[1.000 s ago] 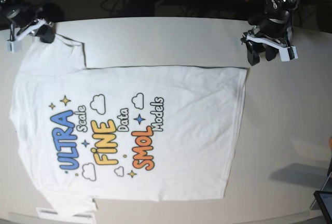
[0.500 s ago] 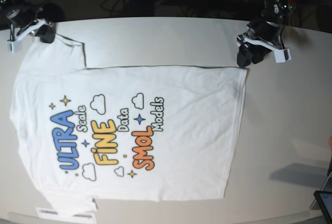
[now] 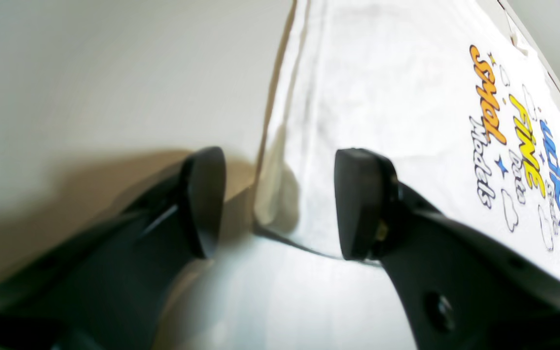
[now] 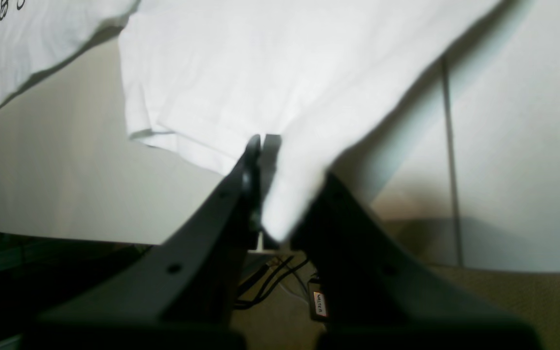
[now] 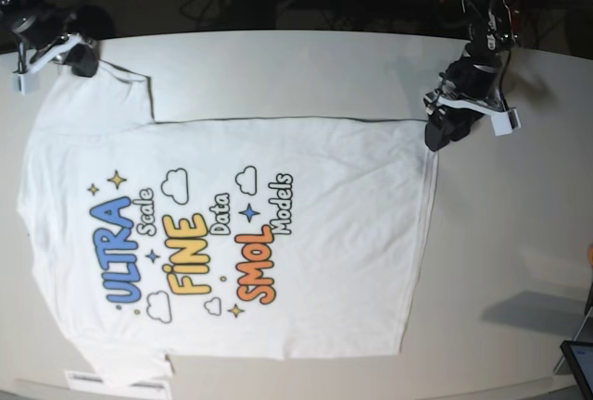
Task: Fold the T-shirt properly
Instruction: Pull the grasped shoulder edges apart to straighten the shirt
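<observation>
Left wrist view showed the left gripper (image 3: 280,199) spread astride the hem corner of the large white printed cotton T-shirt (image 5: 232,233), spread flat on the pale table (image 5: 306,67), while the right gripper (image 4: 280,194) pinched its far-left sleeve.

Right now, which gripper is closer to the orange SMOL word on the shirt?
Left. The left gripper straddles the hem corner by SMOL; the right gripper pinches the far sleeve.
</observation>
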